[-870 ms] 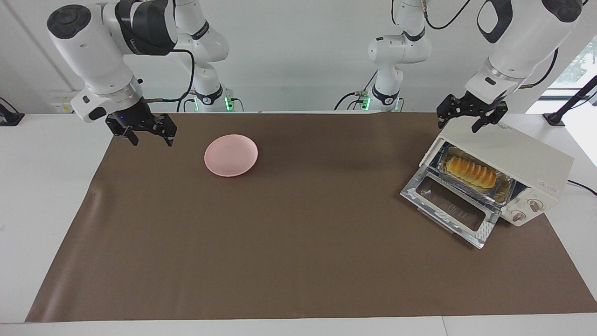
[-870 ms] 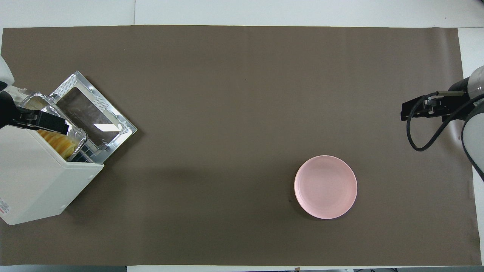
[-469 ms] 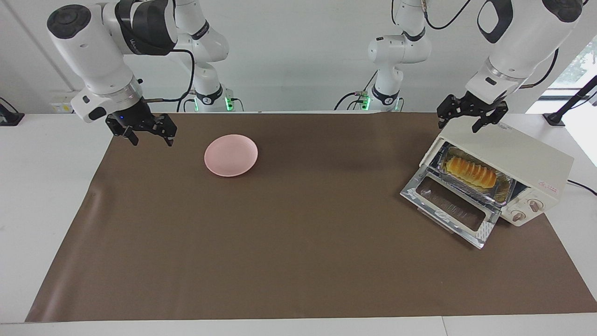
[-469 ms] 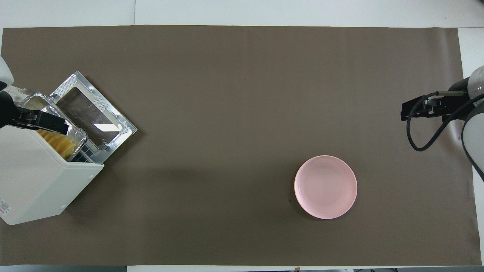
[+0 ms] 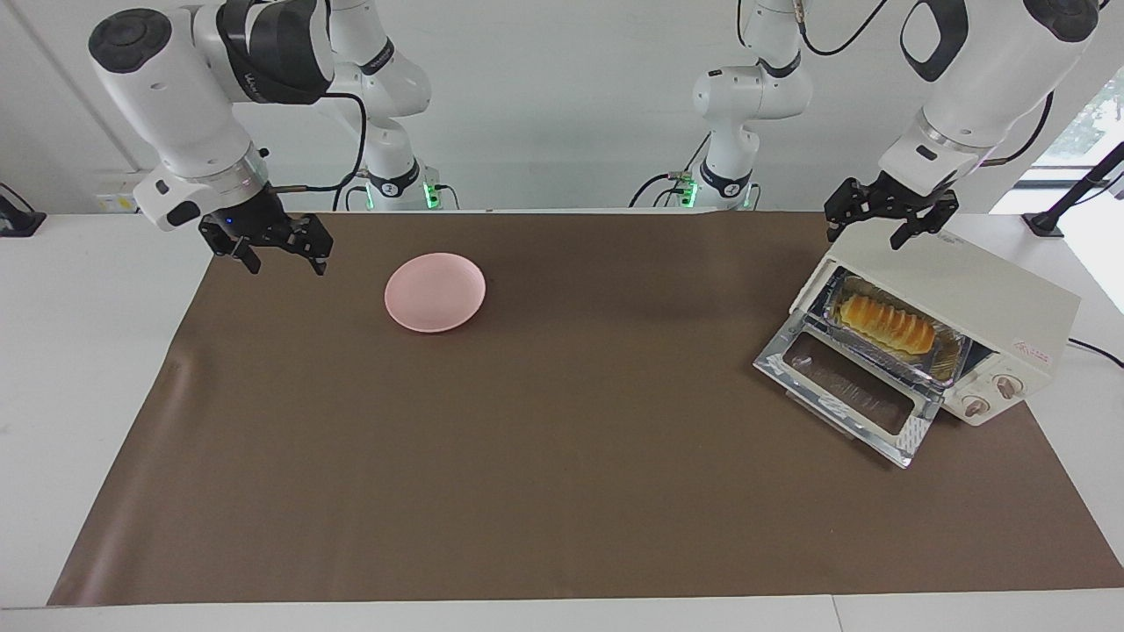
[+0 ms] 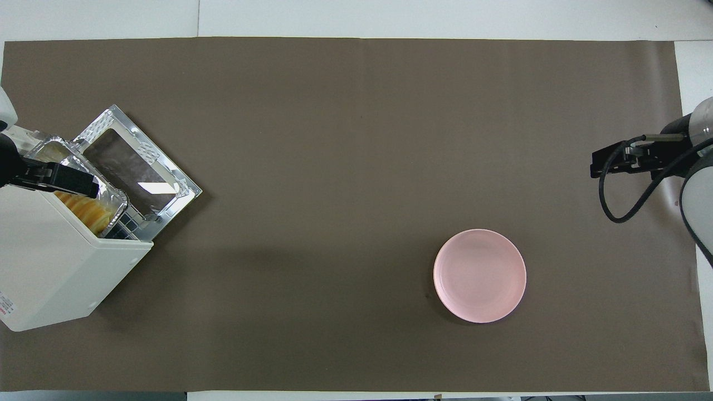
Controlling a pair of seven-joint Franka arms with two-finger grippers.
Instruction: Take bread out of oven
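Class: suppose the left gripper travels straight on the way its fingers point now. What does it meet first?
Most likely the lowered door of the cream-white toaster oven: the open left gripper hangs above it, pointing down. Exact depth is uncertain.

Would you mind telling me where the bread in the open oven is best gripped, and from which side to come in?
Probably across the middle of the bread, fingers on its two long sides: it lies lengthwise along the mouth of the oven in a foil tray. Come in over the lowered door, since the roof covers it from above.
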